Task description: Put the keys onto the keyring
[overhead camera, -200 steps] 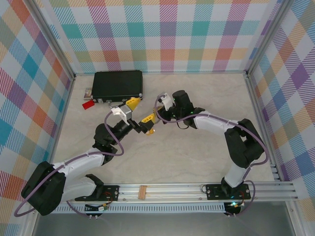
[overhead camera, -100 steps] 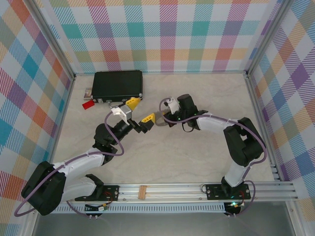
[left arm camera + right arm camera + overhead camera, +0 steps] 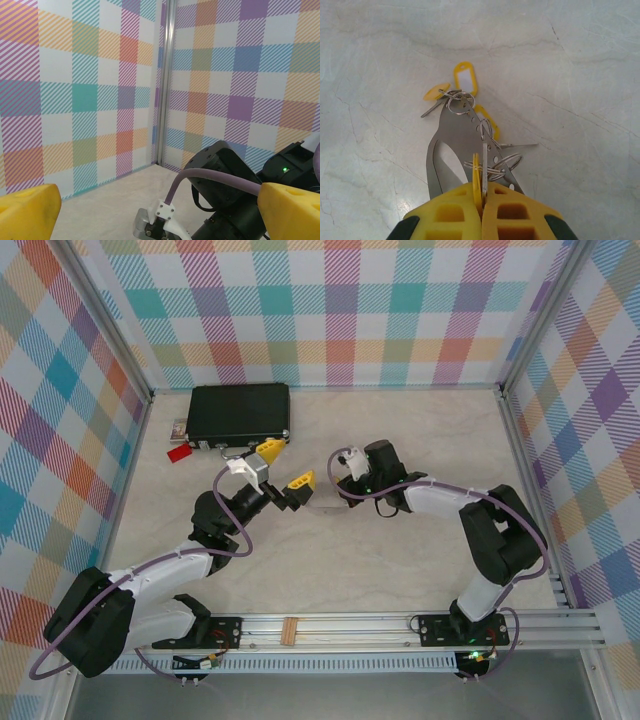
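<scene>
Keyring [image 3: 436, 150] bunch pinched by the right gripper [image 3: 481, 200], left gripper [image 3: 285, 466] idle
Closest to me, the right gripper's yellow fingers [image 3: 452, 215] are clenched on what looks like a yellow-headed key [image 3: 476, 175], edge-on, and the thin metal beside it. From there the pear-shaped keyring slopes away towards the marble table [image 3: 580, 60], with more keys [image 3: 436, 93] and small split rings [image 3: 499, 166] strung along it; I cannot tell whether its far tip touches the table. Further off, the left gripper stands released, holding nothing, well above the bunch and off to its left, with the black case [image 3: 240, 412] well behind. I'd hold the right pinch firm and level and bring the left in slowly, taking one key by its head rather than the rings
</scene>
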Controlling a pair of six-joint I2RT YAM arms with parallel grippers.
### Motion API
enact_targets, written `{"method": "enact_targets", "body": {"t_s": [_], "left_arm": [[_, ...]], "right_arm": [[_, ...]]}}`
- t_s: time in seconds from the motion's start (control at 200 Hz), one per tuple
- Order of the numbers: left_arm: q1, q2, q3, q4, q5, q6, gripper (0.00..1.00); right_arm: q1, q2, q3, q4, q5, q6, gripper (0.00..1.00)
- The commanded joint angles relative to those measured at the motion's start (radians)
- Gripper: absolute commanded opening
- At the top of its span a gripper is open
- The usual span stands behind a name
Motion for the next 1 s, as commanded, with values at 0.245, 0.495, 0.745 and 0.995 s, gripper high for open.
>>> {"method": "enact_targets", "body": {"t_s": [0.245, 0.495, 0.745, 0.995], "left_arm": [[0.014, 0.004, -0.002, 0.024, -0.003, 0.012, 1.00], [0.015, 0.004, -0.004, 0.017, -0.003, 0.016, 1.00], [0.016, 0.021, 0.002, 0.038, 0.009, 0.002, 1.00], [0.016, 0.017, -0.001, 0.034, 0.008, 0.002, 1.00]], "right_arm": [[-0.035, -0.016, 0.180, -0.045, -0.031, -0.077, 0.00], [-0.035, -0.024, 0.093, -0.008, -0.023, -0.044, 0.00], [-0.038, -0.059, 0.035, -0.002, -0.004, -0.042, 0.00], [-0.038, -0.071, 0.026, -0.019, 0.004, -0.053, 0.00]]}}
